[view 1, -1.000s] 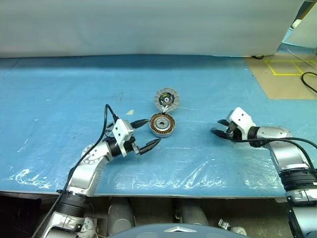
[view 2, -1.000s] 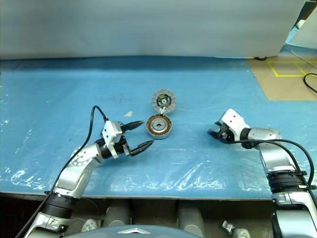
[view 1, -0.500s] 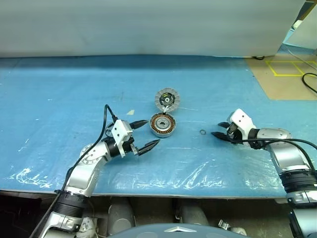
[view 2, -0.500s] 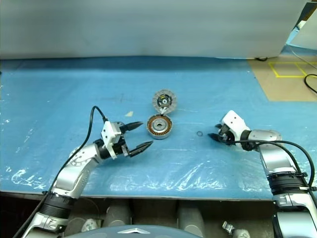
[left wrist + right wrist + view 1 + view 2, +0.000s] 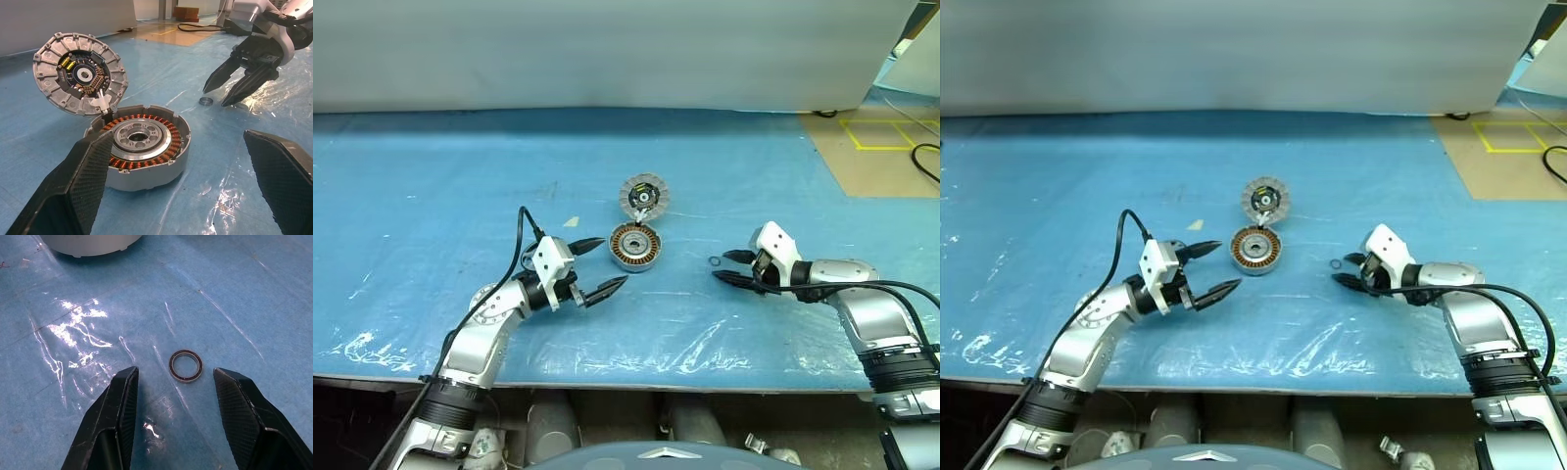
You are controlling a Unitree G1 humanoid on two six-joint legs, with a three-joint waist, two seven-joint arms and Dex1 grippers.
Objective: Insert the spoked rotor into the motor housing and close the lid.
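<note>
The motor housing (image 5: 635,248) lies mid-table, a copper winding ring inside around a grey holed centre (image 5: 142,137); whether that centre is the spoked rotor I cannot tell. The ribbed lid (image 5: 643,196) stands tilted open at the housing's far edge, dark yellow-marked centre showing (image 5: 80,81). My left gripper (image 5: 613,260) hangs open just left of the housing, apart from it. My right gripper (image 5: 720,266) is open and tipped down, its fingertips (image 5: 128,382) either side of a small ring (image 5: 186,365).
The small ring (image 5: 715,260) lies on the blue plastic-covered table (image 5: 431,196) right of the housing. A brown floor area with yellow tape (image 5: 876,132) lies past the table's far right. A white wall (image 5: 607,49) runs along the back.
My right gripper has swung left toward the small ring and tipped downward. The left arm, housing and lid have kept still.
</note>
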